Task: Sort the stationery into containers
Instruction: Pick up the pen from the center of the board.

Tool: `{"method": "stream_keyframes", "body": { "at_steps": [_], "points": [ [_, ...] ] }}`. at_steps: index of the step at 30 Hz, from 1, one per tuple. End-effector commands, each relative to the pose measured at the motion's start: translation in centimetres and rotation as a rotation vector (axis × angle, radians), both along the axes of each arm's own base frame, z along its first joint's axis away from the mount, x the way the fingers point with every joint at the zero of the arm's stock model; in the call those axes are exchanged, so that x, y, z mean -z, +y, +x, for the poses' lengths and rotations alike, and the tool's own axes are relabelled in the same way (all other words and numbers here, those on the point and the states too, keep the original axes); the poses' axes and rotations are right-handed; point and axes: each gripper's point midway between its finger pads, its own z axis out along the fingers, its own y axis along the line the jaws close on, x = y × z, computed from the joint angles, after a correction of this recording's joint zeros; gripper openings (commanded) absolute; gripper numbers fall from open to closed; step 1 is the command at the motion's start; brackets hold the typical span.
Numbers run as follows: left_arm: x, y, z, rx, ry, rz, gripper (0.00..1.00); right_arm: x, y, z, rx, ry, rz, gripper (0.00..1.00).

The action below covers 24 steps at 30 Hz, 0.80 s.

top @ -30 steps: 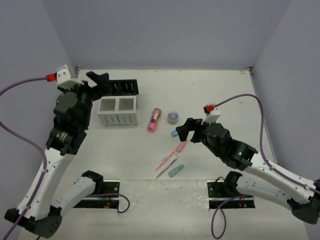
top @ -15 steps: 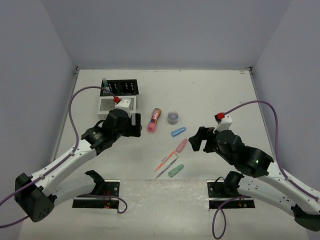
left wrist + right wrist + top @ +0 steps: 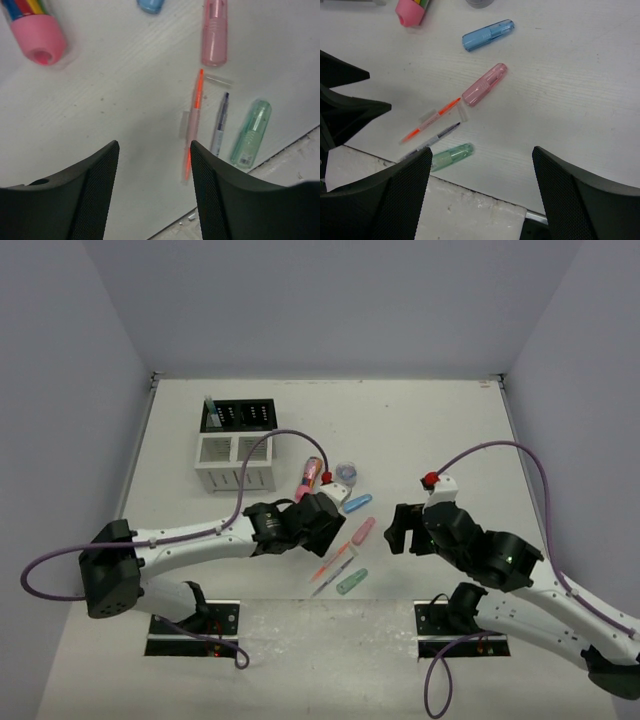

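The left gripper is hanging part-open and empty. The orange pen is lying just off its right fingertip, beside the grey pen and the green capsule, whose label is blurring beyond reading. The pink patterned tube is running off-frame. The right gripper is gaping wide, empty, with the pens lying ahead. The organiser is standing well apart.

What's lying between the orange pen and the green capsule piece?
The thin grey pen lies between the orange pen and the green capsule, roughly parallel to both. The left wrist view shows it clearly.
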Motion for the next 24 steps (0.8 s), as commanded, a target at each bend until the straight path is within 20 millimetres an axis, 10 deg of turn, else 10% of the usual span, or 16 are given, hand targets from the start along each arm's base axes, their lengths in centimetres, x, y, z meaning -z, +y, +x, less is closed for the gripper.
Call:
{"method": "stream_keyframes", "body": {
  "at_steps": [1, 24],
  "points": [
    [0.5, -1.7, -2.0, 0.079, 0.007, 0.043, 0.53, -1.0, -0.4, -0.1, -0.003, -0.014, 0.004, 0.83],
    [7.0, -2.1, -5.5, 0.136, 0.13, 0.144, 0.3, -1.2, -0.1, -0.3, -0.034, -0.027, 0.012, 0.84]
  ]
}}
